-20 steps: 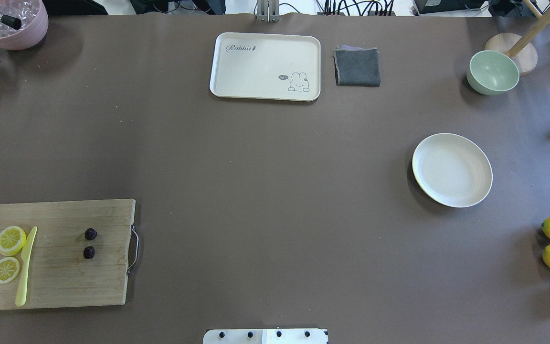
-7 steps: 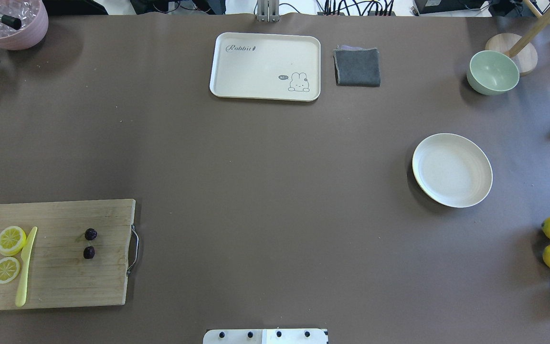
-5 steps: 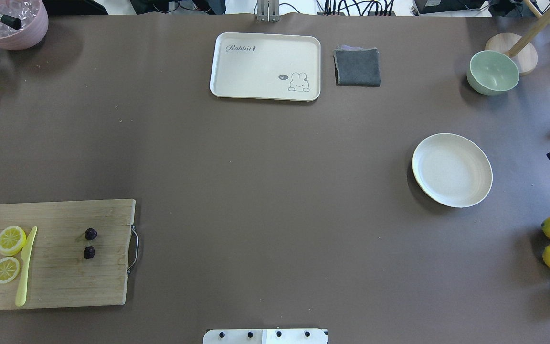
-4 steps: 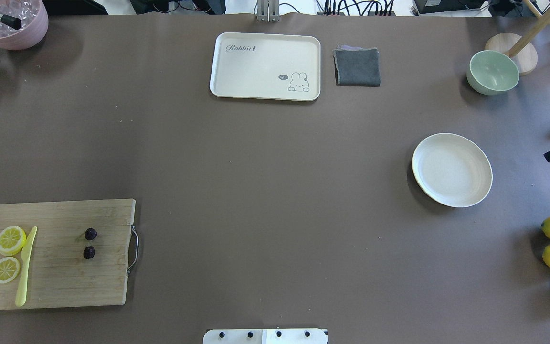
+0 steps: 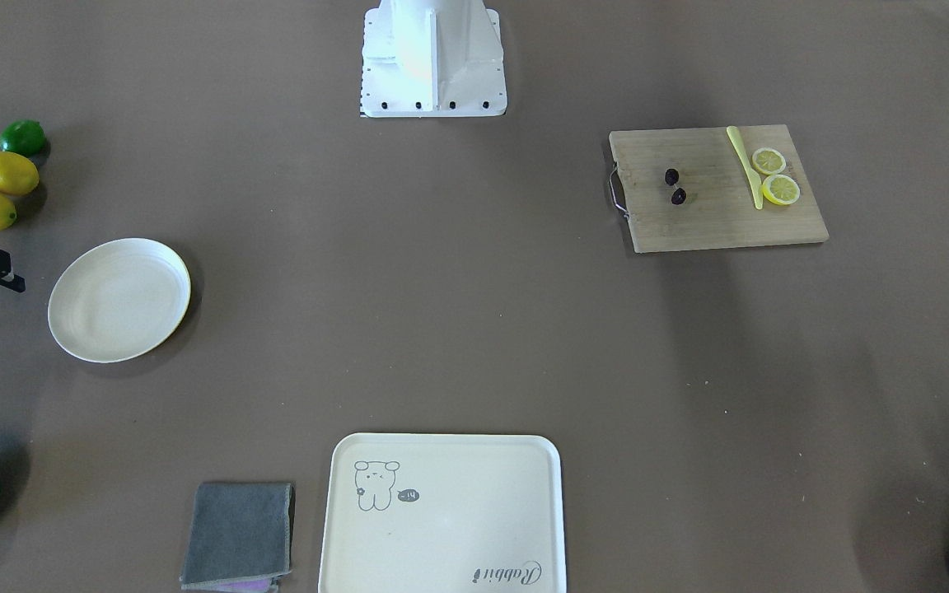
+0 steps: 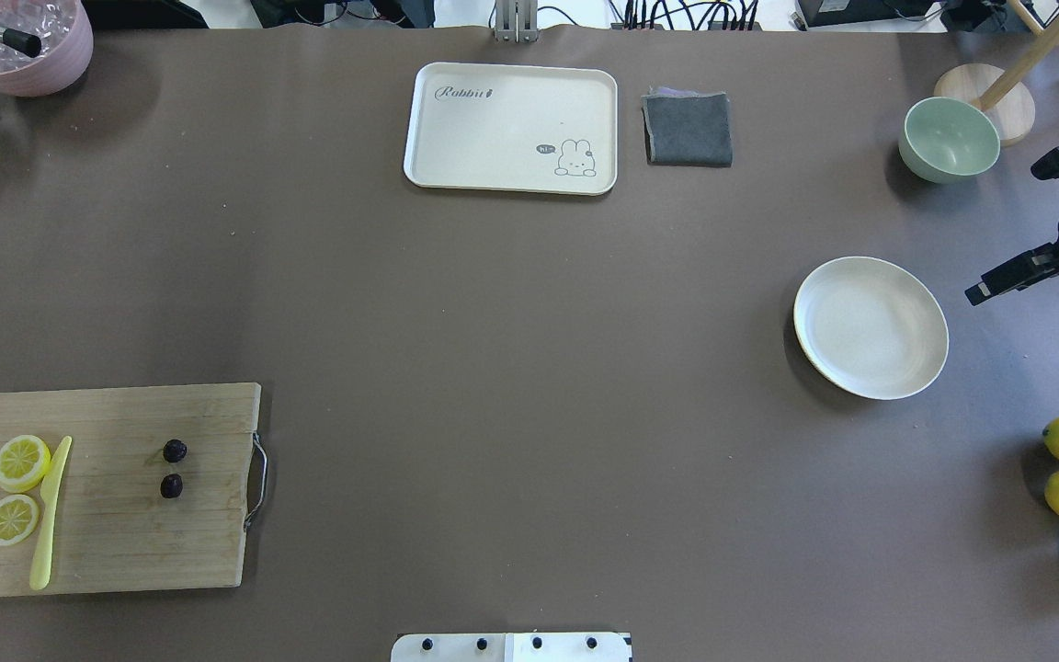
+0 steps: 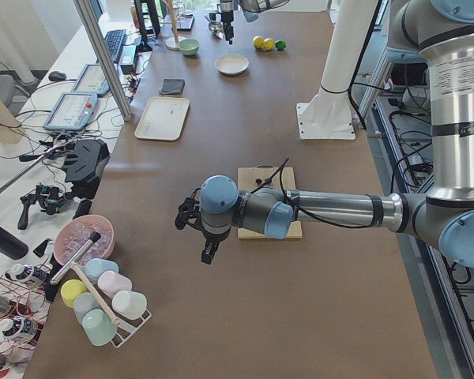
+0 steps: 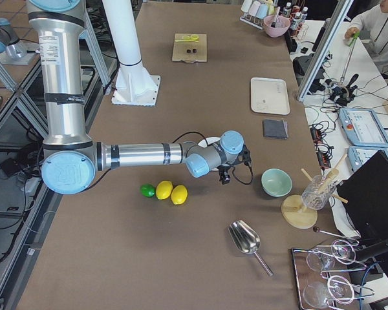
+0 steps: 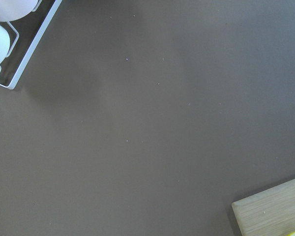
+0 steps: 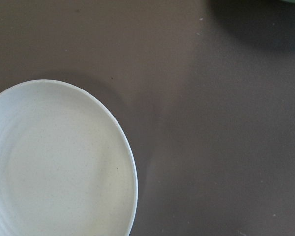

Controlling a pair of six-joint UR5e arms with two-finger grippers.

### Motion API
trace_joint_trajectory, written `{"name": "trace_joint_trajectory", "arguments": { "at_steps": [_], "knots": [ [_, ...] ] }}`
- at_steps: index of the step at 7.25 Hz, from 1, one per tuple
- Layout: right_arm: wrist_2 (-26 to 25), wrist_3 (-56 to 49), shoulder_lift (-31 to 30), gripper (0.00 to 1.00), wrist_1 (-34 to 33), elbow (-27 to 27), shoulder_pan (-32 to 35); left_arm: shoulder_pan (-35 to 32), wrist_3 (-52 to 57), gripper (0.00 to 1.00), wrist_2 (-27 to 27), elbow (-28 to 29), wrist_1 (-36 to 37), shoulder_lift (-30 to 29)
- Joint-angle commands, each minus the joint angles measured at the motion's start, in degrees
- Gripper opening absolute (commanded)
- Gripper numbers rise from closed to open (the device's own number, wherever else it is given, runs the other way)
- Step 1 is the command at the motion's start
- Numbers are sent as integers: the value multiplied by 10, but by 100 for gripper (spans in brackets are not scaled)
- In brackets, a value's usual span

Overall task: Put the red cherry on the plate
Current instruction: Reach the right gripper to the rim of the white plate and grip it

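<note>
**Q:** Left side first. Where's the cherry?
**A:** The pair of tiny near-black red cherries (image 6: 175,450) lies on the rectangular wooden cutting board (image 6: 125,542). It's right of the pale yellow plastic knife (image 6: 50,515) and the two lemon slices (image 6: 22,462).
**Q:** Your left gripper?
**A:** My left gripper (image 7: 196,235) hangs over the brown table (image 6: 493,368), off the board. Finger gap: wide open.
**Q:** Right side?
**A:** The round cream-white plate (image 6: 870,327) sits well apart from the cherries. My right gripper (image 6: 1007,233) hovers just right of it, near the pale green bowl (image 6: 949,138), fingers spread wide.
</note>
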Motion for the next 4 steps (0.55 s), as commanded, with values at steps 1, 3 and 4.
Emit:
{"name": "trace_joint_trajectory", "arguments": {
  "at_steps": [1, 3, 4],
  "knots": [
    [-3, 37, 17, 81, 10, -13, -20, 0, 0, 98, 0, 0, 0, 2],
    [-4, 37, 16, 79, 10, -14, -40, 0, 1, 98, 0, 3, 0, 2],
    [-5, 37, 19, 79, 11, -14, -50, 0, 0, 98, 0, 3, 0, 2]
  ]
}}
